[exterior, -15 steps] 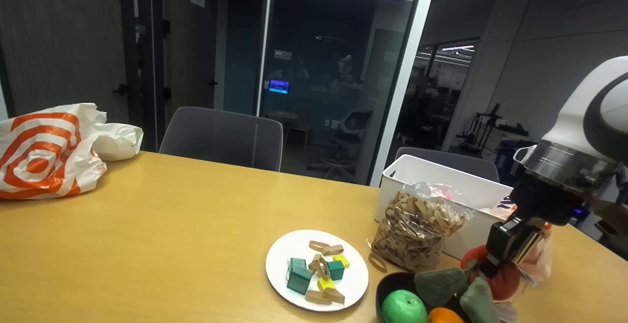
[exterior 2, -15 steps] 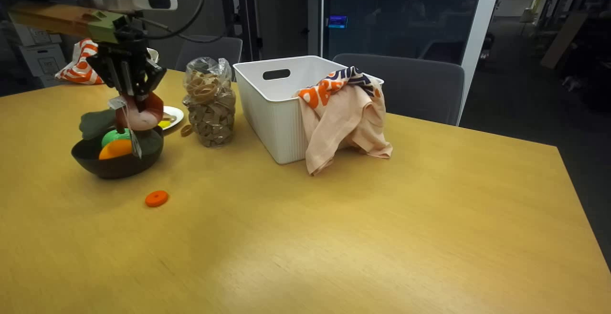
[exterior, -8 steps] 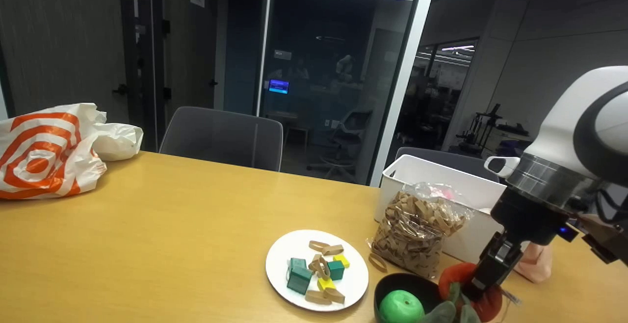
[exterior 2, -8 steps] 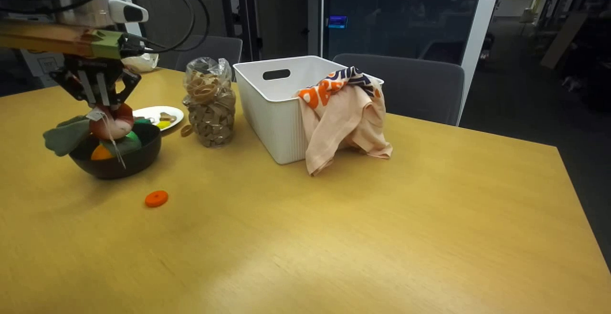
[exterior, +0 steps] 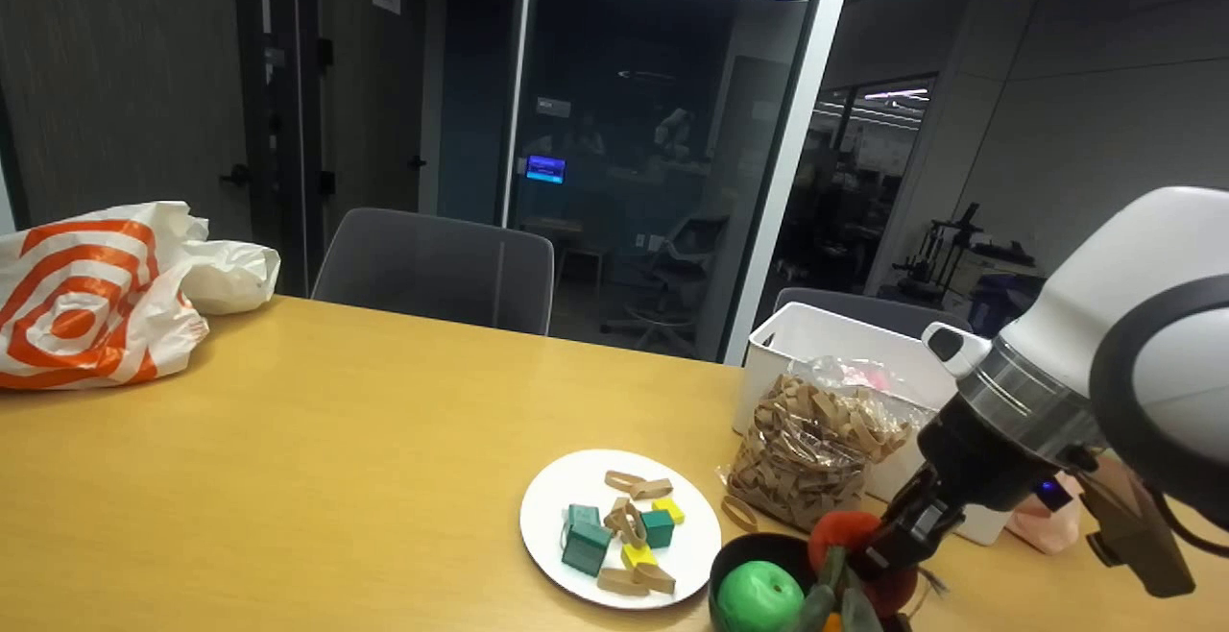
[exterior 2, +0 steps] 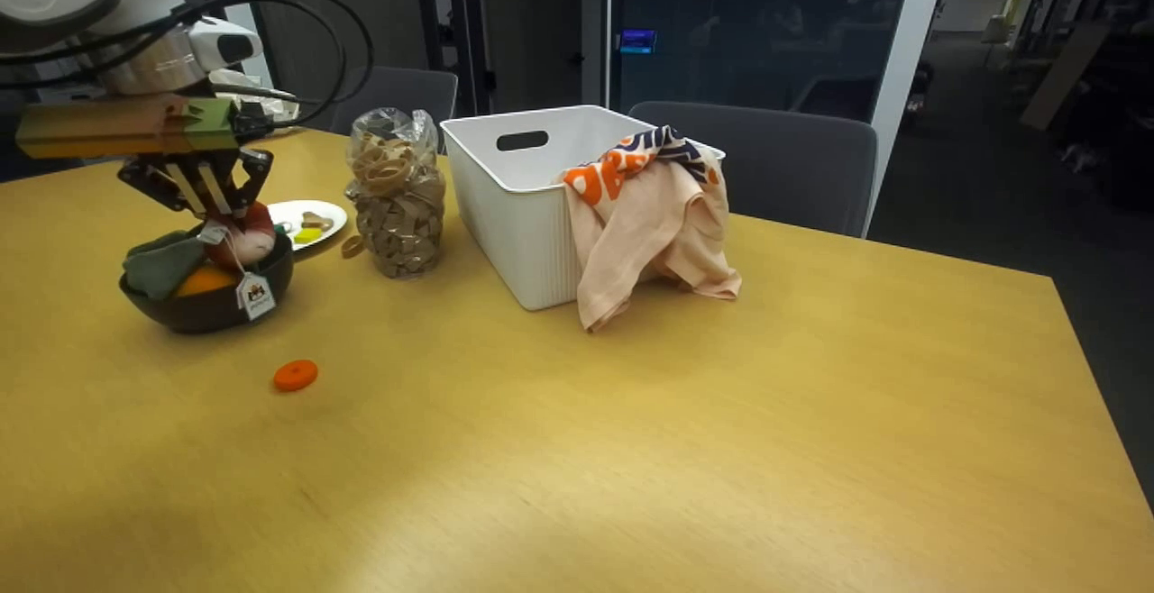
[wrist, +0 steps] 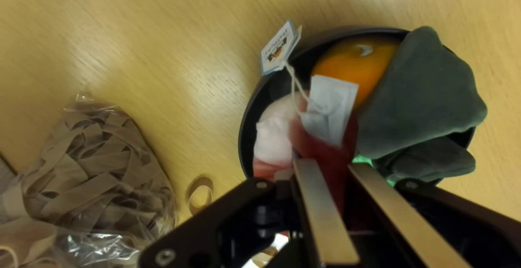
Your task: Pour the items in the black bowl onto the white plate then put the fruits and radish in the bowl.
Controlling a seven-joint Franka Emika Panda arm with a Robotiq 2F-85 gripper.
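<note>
My gripper (exterior: 872,560) is shut on the red and white plush radish (exterior: 840,534) and holds it down in the black bowl (exterior 2: 216,314). In the wrist view the fingers (wrist: 321,168) straddle the red part of the radish (wrist: 273,137). Its dark green leaves (exterior 2: 164,264) lie over the bowl's rim, and its paper tag (exterior 2: 256,296) hangs outside. A green ball (exterior: 759,598) and an orange fruit (wrist: 360,62) are in the bowl, partly covered. The white plate (exterior: 547,522) holds teal (exterior: 586,547) and yellow pieces (exterior: 638,555) and several brown bands (exterior: 624,581).
A clear bag of brown bands (exterior: 807,449) stands beside the bowl and plate, with a loose band (exterior: 738,513) near it. A white basket (exterior 2: 514,232) with a peach cloth (exterior 2: 645,241) stands behind. An orange disc (exterior 2: 296,375) lies on the table. A shopping bag (exterior: 96,296) lies far off.
My gripper has lowered the radish from above the bowl's edge into the bowl. The leaves have come down over the fruits. The bowl has shifted a little with its fruits; the plate and the other things have not moved.
</note>
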